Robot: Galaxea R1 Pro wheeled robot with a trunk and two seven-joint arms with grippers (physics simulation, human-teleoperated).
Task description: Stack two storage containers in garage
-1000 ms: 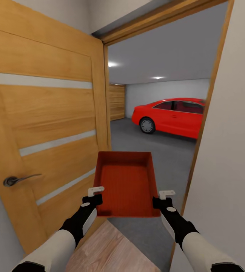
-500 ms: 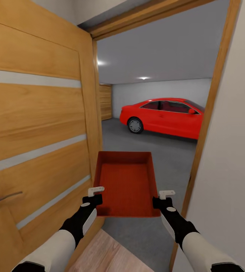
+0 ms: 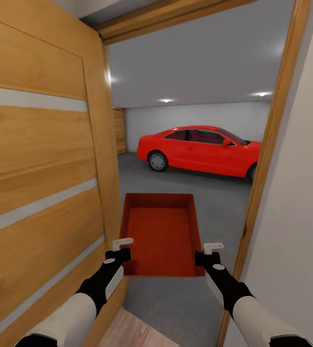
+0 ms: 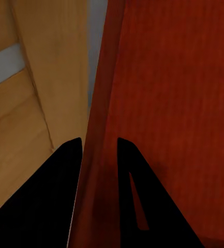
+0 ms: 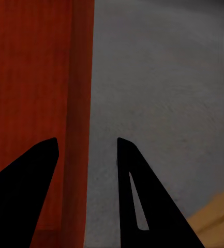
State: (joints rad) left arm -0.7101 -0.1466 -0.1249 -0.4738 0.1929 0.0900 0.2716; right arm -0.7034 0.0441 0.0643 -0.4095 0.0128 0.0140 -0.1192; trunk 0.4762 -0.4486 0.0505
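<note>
Lower centre of head view: left gripper and right gripper each clamped on a side wall of one storage container, held level in the doorway. Open wooden door fills left. Beyond: grey garage floor, red car at mid-frame.
</note>
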